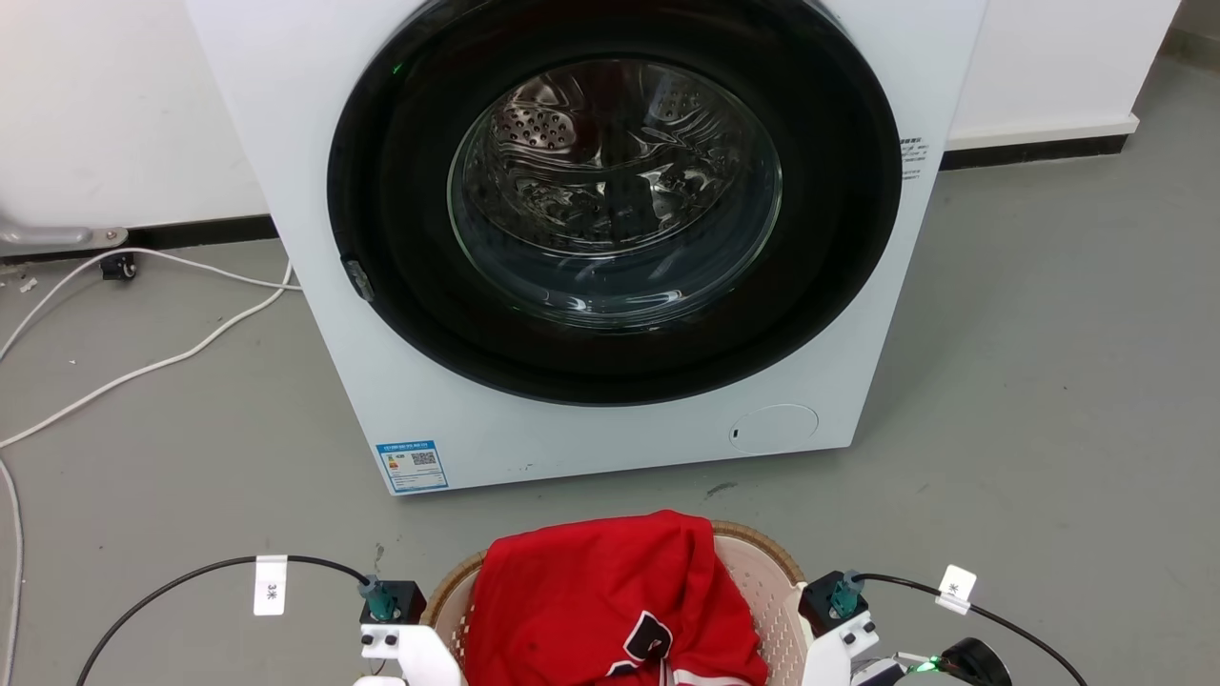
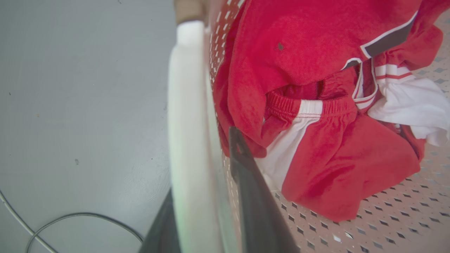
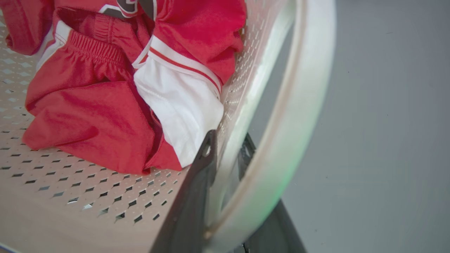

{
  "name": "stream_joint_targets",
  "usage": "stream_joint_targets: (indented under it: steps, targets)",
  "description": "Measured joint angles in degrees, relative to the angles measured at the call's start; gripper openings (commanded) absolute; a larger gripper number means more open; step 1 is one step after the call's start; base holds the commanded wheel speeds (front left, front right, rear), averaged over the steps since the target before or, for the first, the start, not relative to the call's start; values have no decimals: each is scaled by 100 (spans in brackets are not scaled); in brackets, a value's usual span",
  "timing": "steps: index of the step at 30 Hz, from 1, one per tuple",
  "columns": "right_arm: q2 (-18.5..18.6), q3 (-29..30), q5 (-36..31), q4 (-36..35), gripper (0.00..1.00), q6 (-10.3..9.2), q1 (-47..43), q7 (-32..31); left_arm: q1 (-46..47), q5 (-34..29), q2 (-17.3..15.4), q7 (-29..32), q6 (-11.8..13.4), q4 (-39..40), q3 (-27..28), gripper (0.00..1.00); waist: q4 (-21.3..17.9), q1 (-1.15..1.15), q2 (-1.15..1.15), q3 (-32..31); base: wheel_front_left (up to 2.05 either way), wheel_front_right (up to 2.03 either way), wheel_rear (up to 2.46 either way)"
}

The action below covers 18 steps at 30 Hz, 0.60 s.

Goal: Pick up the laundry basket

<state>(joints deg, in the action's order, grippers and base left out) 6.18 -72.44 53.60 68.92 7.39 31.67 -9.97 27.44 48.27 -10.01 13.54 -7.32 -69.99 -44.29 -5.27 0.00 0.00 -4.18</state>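
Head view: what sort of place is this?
Likely a laundry corner, maybe a test room: a white front-loading washing machine stands on a grey floor, with a pale-pink perforated plastic laundry basket of red clothes before it.

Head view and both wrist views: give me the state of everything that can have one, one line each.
washing machine door: shut.
laundry basket: upright, holding red and white clothes; lifted or not, cannot tell.
left gripper: shut on the basket's side, one finger inside, one outside the white handle.
right gripper: shut on the opposite side wall.
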Motion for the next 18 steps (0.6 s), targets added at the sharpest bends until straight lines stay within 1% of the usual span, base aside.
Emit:
stream_joint_targets:
  steps: [18]
  targets:
    - [7, -57, 71, 11, 0, 1, 1, 2, 15, 333, -29, -19, 0, -22, -313, 0, 4, 0, 0, 44, 0, 0, 0]
